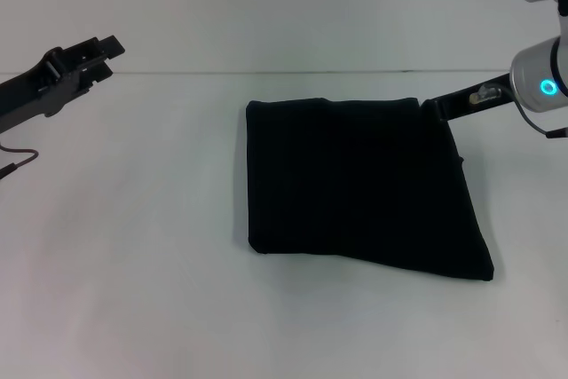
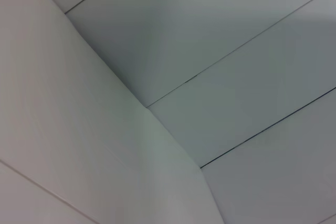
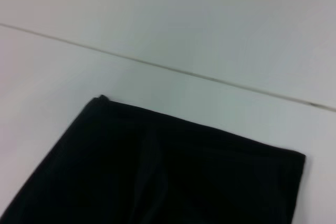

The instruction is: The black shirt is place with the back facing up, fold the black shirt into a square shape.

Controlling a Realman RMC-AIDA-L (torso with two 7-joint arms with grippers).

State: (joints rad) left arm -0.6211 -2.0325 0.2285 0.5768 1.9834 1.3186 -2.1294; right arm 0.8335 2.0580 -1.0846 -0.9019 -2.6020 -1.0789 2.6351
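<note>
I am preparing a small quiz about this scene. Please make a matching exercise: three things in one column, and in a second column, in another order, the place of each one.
Things:
1. black shirt
2. left gripper
3. right gripper

Places:
A. raised at the far left, away from the fabric
B. at the far right corner of the folded fabric
C. lying folded on the white table, a little right of the middle

Pairs: 1-C, 2-A, 3-B
</note>
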